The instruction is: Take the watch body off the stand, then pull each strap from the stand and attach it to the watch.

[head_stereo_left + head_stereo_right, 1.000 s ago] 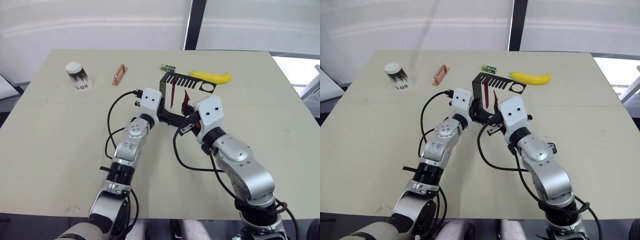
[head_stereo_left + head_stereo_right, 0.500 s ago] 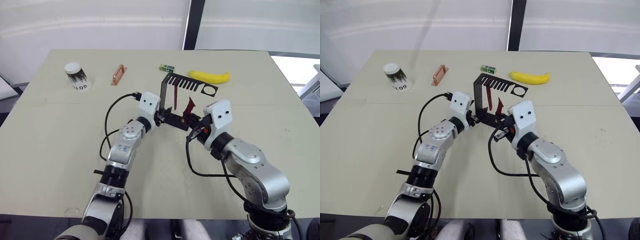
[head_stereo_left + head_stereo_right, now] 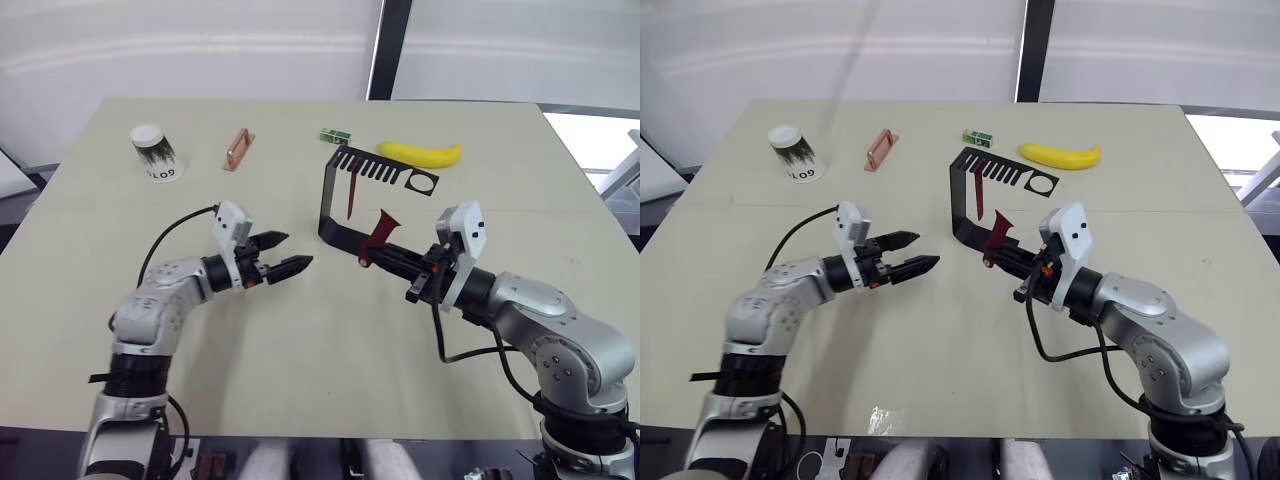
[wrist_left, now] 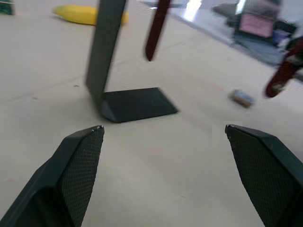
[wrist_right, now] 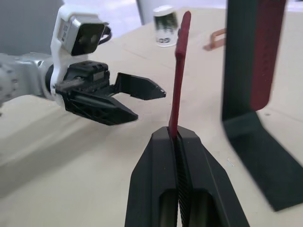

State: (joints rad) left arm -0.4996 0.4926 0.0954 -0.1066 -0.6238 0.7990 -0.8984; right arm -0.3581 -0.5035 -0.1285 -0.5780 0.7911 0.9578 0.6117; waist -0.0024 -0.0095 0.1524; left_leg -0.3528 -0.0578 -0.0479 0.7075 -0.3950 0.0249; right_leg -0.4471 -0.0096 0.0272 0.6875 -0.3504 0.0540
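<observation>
The black stand [image 3: 327, 198] is upright mid-table, with one maroon strap [image 3: 352, 198] hanging from its slotted top arm. My right gripper [image 3: 366, 260] is shut on the other strap [image 3: 380, 225], which sticks up just right of the stand's foot; the grip is plain in the right wrist view [image 5: 179, 71]. My left gripper [image 3: 296, 250] hovers open and empty left of the stand, pointing at it. A small greyish piece [image 4: 242, 98], seemingly the watch body, lies on the table under my right arm.
At the table's far side lie a banana [image 3: 420, 153], a small green block [image 3: 334, 135], a copper-coloured bar [image 3: 238, 148] and a white cup [image 3: 155, 152]. A cable trails behind each wrist.
My left arm has pulled back leftward from the stand and its gripper has opened. My right arm has drawn back to the right, still gripping the strap.
</observation>
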